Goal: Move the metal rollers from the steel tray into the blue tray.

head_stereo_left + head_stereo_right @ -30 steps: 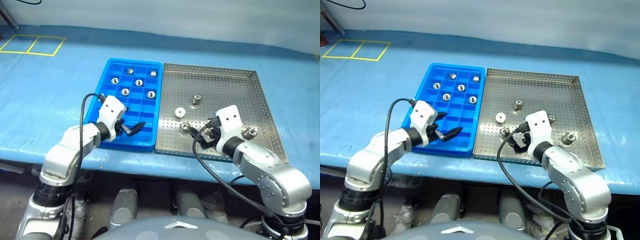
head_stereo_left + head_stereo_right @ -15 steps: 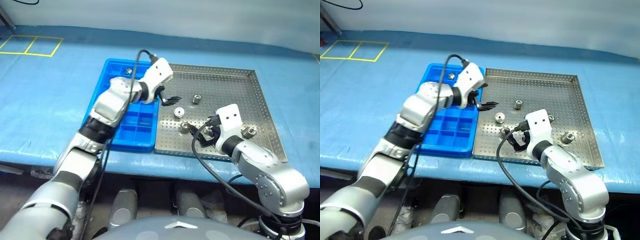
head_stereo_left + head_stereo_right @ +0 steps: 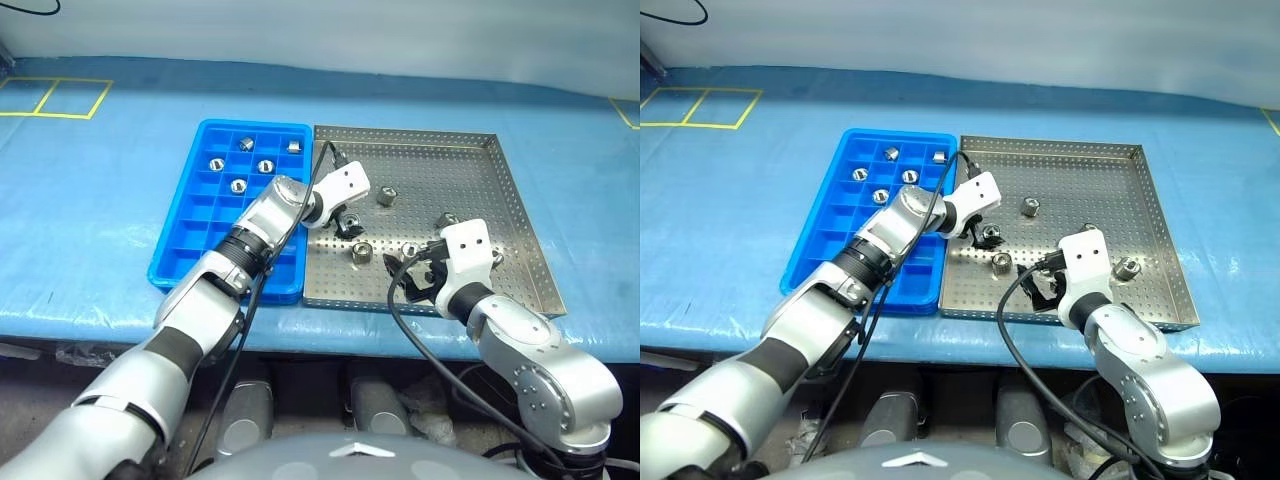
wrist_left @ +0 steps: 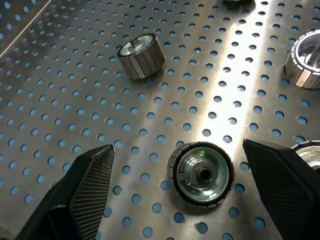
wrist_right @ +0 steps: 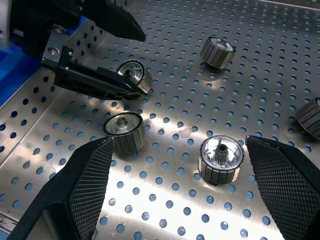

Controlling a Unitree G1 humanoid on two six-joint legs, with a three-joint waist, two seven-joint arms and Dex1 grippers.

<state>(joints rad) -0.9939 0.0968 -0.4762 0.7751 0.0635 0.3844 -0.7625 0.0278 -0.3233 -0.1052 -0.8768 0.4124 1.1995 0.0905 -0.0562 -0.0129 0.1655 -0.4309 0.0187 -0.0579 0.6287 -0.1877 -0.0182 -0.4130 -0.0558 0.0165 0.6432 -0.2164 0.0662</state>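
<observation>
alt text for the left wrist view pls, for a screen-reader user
The open left gripper hangs over the steel tray, its two black fingers either side of one metal roller standing on end, not touching it. Another roller stands on end further along the perforated floor.

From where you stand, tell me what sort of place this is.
Probably a factory-style sorting or training bench: a blue-covered table holds a perforated steel tray of metal rollers beside a compartmented blue tray, with yellow floor-type markings.

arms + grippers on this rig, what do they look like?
Both arms are rounded silver-grey shells with black joint bands. Each wrist carries a white block and a looping black cable. The left gripper and right gripper each have two black wedge-shaped fingers with cross-hatched textured pads.
</observation>
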